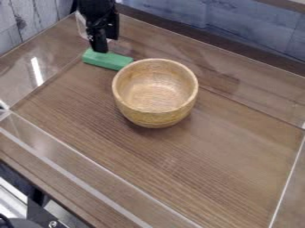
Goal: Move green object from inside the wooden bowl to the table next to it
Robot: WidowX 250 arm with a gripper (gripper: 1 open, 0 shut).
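Observation:
The green object [106,60], a small flat block, lies on the table [179,169] just to the upper left of the wooden bowl [155,92], right up against its rim. The bowl stands upright and its inside shows nothing but bare wood. My gripper [100,46] points straight down over the block's far end. Its dark fingers stand apart, open, and they hold nothing. The block rests flat under the fingertips.
Clear acrylic walls [24,62] run along the table's edges, one close to the left of the block. A bare stretch of tabletop lies in front of and to the right of the bowl.

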